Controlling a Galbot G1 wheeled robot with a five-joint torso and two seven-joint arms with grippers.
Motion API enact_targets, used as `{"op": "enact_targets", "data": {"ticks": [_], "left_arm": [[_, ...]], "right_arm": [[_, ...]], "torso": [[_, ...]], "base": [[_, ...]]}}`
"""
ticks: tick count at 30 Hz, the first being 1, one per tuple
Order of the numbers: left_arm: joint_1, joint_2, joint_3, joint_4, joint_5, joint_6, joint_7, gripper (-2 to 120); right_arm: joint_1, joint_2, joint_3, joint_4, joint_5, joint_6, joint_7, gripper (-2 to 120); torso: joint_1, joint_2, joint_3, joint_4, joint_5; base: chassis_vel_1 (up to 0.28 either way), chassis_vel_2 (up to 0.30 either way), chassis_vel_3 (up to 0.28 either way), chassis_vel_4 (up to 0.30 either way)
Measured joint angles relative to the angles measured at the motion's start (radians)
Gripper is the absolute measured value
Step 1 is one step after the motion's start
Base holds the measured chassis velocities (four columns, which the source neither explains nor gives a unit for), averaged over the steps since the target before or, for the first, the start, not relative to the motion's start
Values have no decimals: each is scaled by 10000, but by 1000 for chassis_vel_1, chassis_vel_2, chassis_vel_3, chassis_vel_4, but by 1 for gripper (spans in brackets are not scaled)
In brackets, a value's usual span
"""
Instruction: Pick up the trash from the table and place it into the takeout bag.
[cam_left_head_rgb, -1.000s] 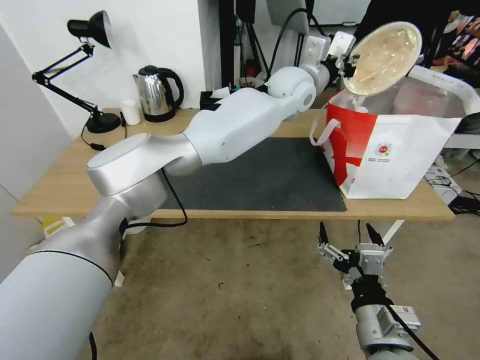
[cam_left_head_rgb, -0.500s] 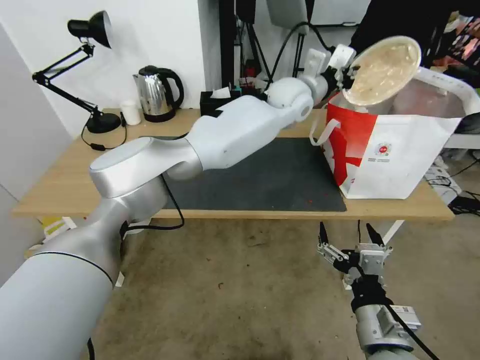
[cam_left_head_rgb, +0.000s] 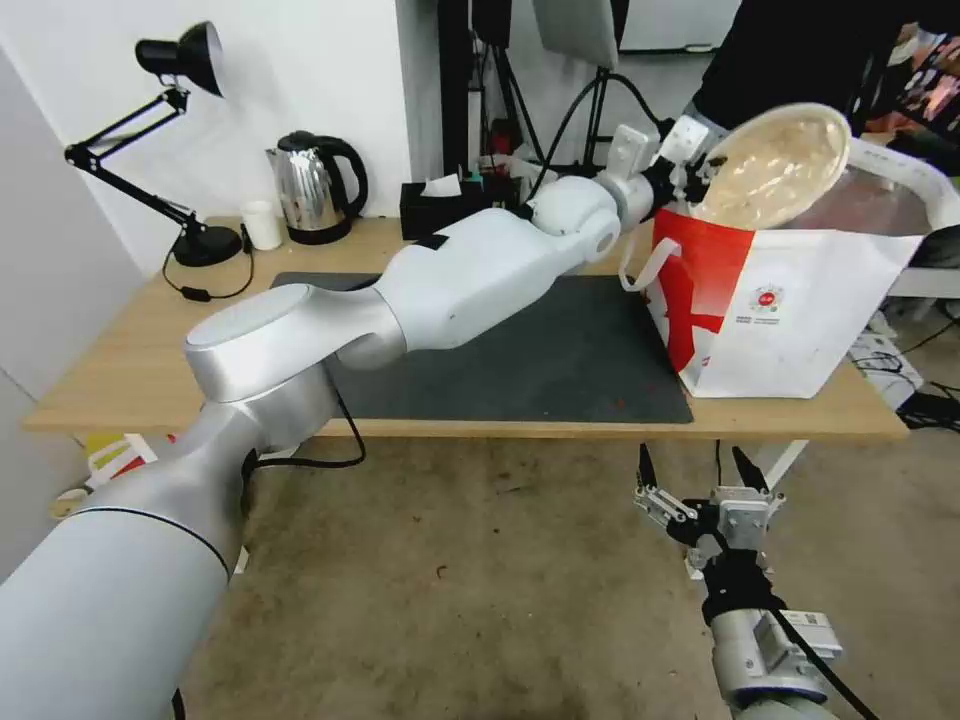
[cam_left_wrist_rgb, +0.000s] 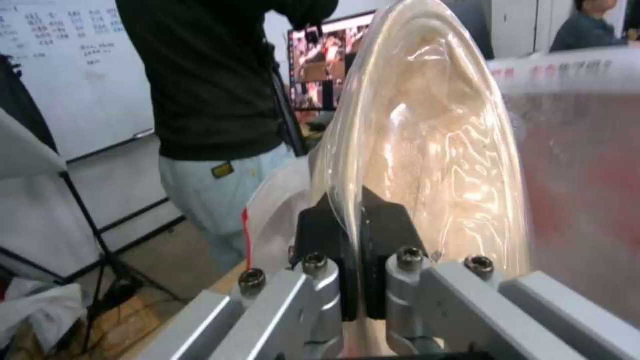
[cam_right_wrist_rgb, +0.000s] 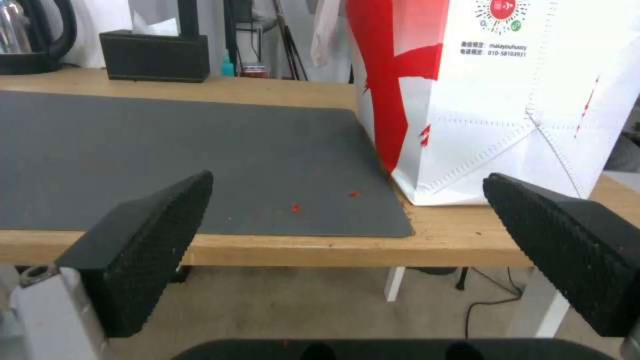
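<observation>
On the left, the lamp (cam_left_head_rgb: 180, 60), kettle (cam_left_head_rgb: 315, 185) and tissue box (cam_left_head_rgb: 435, 205) are left untouched at the back of the table (cam_left_head_rgb: 110, 370), and the mat (cam_left_head_rgb: 540, 360) is seen bare but for a few red crumbs. Across it, the left arm is stretched out further than a second ago, and the bowl (cam_left_head_rgb: 775, 165), pinched by its rim in the clenched left gripper (cam_left_head_rgb: 700, 165), has been carried lower and tipped flatter, so that it is now held over the mouth of the bag (cam_left_head_rgb: 800, 310), partly past its rim. The drop is judged near, though release has not yet been made. Below the table edge, the right gripper (cam_left_head_rgb: 700, 475) is kept parked, jaws spread wide, unchanged from before.
</observation>
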Motion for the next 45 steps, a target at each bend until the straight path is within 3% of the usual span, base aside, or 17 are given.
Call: {"op": "enact_targets", "data": {"ticks": [11,24,26,34,40,44,45], "left_arm": [[-16,3,143,166,-51,-93,281,5],[-74,12,-50,85,-344,-112,366,56],[-61,14,-81,56,-395,-105,367,57],[-150,16,-351,-340,-777,-74,348,91],[-301,197,-1073,-916,-811,-87,33,99],[-524,1300,-1705,-1842,-639,-210,-510,100],[-524,1300,-1705,-1842,-639,-210,-510,100]], "right_arm": [[0,0,0,0,0,0,0,100],[0,0,0,0,0,0,0,100],[0,0,0,0,0,0,0,100],[0,0,0,0,0,0,0,100],[0,0,0,0,0,0,0,100],[1,0,0,0,0,0,0,100],[1,0,0,0,0,0,0,100]], "torso": [[0,0,-1,-1,0],[0,0,0,1,0],[0,0,0,1,0],[0,0,0,0,0],[0,0,0,-5,0],[0,0,-1,-3,-1],[0,0,-1,-3,-1]], "base": [[0,0,0,0],[0,0,0,0],[0,0,0,0],[0,0,0,0],[0,0,0,0],[0,0,0,0],[0,0,0,0]]}}
